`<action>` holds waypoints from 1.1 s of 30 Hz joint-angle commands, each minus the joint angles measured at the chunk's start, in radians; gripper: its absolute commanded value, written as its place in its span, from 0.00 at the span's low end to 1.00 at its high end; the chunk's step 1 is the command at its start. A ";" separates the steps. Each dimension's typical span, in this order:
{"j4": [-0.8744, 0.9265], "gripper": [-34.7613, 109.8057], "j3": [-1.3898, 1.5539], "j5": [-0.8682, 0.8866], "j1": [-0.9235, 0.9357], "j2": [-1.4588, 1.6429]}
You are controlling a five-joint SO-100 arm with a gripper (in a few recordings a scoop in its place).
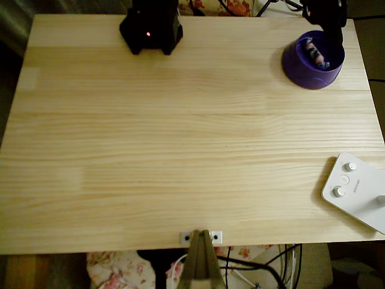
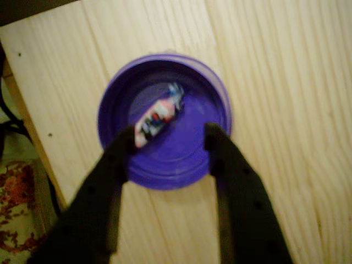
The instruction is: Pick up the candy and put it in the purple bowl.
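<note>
Pink-white candy (image 2: 159, 115) aslant inside upright purple bowl (image 2: 113, 104)

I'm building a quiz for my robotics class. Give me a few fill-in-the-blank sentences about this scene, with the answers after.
1. The candy lies inside the ____ bowl.
2. In the wrist view, the claw hovers above the bowl with its fingers ____.
3. In the overhead view, the white device with knobs sits at the table's lower ____ corner.

Answers: purple; open; right

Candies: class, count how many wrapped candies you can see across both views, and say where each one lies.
1. The candy lies inside the purple bowl, at the table's far right corner in the overhead view, below the open gripper. Nothing suggests others hidden.
</note>
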 commanded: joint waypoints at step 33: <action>0.413 0.27 -0.014 -0.092 0.383 0.419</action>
